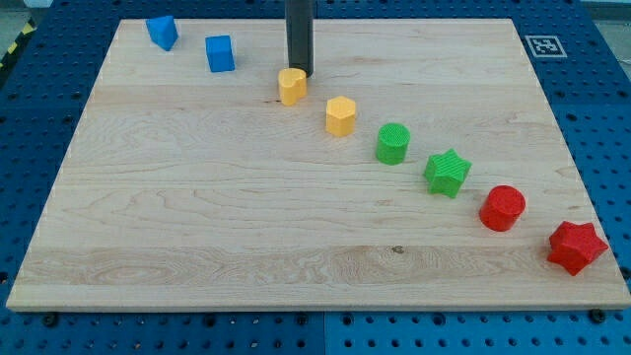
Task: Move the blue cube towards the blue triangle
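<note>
My tip (301,75) is a bare rod end that holds nothing; it stands on the wooden board (197,217) just behind a yellow block (292,86), at that block's upper right corner, and I cannot tell for sure whether the 2 touch. Taking that yellow block as my landmark, the blue cube (220,53) sits up and to the view's left of it, apart from my tip. The blue triangle (162,32), whose shape I read only loosely at this angle, lies further left and nearer the view's top, close to the cube but not touching it. From the landmark a row runs down to the view's right: a 2nd yellow block (340,115), a green cylinder (392,143), a green star (447,173), a red cylinder (503,208) and a red star (576,247) near the board's corner
</note>
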Robot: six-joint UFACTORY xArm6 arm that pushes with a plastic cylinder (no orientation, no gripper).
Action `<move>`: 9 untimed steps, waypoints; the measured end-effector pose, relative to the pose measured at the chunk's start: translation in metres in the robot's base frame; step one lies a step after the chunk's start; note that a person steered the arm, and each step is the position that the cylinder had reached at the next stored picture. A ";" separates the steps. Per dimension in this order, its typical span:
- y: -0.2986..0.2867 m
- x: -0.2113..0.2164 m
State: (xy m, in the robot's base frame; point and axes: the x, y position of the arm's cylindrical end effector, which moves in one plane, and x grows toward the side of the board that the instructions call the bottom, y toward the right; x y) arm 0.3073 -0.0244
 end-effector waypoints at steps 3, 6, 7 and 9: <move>-0.015 0.000; -0.074 -0.017; -0.089 -0.017; -0.118 -0.051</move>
State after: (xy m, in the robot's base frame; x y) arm 0.2566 -0.1423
